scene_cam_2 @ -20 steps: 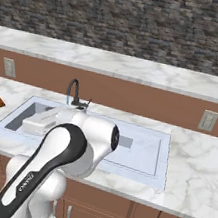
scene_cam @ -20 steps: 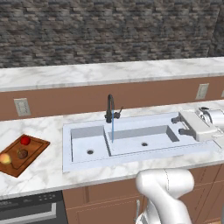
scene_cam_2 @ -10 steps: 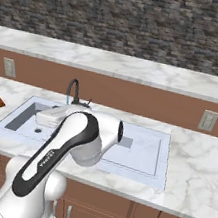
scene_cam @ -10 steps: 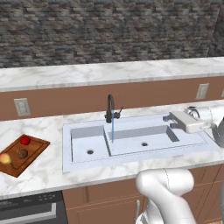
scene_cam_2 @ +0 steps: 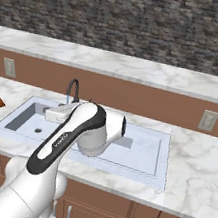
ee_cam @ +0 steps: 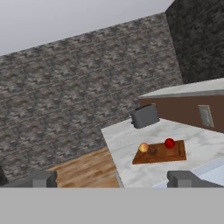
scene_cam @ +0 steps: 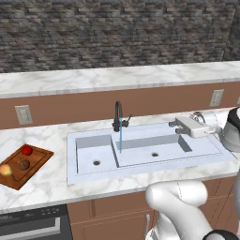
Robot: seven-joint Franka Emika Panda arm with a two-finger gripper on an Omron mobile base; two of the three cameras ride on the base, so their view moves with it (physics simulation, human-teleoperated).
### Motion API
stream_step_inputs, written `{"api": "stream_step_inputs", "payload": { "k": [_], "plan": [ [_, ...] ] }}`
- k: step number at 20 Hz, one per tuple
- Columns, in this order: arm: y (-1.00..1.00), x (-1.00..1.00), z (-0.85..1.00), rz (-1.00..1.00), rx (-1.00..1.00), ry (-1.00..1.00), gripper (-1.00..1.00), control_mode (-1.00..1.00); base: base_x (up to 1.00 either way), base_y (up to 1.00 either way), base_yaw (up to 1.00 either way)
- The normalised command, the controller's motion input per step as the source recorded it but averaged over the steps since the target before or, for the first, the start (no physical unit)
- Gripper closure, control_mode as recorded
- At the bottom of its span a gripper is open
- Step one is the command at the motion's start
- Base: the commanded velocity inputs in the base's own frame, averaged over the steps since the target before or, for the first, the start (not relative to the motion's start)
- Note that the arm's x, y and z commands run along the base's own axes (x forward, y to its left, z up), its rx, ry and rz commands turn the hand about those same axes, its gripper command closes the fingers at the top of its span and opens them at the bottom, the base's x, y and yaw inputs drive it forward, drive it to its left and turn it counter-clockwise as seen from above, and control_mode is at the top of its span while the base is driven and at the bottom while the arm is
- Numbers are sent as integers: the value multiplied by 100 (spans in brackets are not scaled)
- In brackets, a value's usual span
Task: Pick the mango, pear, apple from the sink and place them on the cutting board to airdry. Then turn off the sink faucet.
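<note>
A: Any room on the bench [scene_cam: 51,183]?
B: Bare marble lies between the cutting board [scene_cam: 23,165] at lower left and the sink [scene_cam: 140,152] at centre.
A: What's on the board?
B: Mango [scene_cam: 5,169], pear [scene_cam: 24,164], apple [scene_cam: 27,150]. Water runs from the sink faucet [scene_cam: 118,117].
A: Gripper?
B: The gripper [scene_cam: 176,127] is at centre right above the sink's right basin, spread wide, holding nothing.

Wooden cutting board [scene_cam: 33,164]; glossy apple [scene_cam: 27,150]; marble counter [scene_cam: 51,187]; rough stone wall [scene_cam: 117,33].
</note>
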Motion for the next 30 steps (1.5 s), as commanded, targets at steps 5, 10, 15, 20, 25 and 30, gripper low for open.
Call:
{"api": "stream_step_inputs", "payload": {
  "k": [5, 10, 15, 20, 25, 30],
  "plan": [
    [5, 33, -20, 0, 0, 0, -100, -100, 0, 0, 0],
    [6, 24, -8, 0, 0, 0, -100, -100, 0, 0, 0],
    [2, 21, -1, -6, 0, 0, -100, -100, 0, 0, 0],
    [0, 20, -9, -7, 0, 0, -100, -100, 0, 0, 0],
    [0, 13, -13, -7, 0, 0, -100, -100, 0, 0, 0],
    [6, 12, -10, -4, 0, 0, -100, -100, 0, 0, 0]
  ]
}}
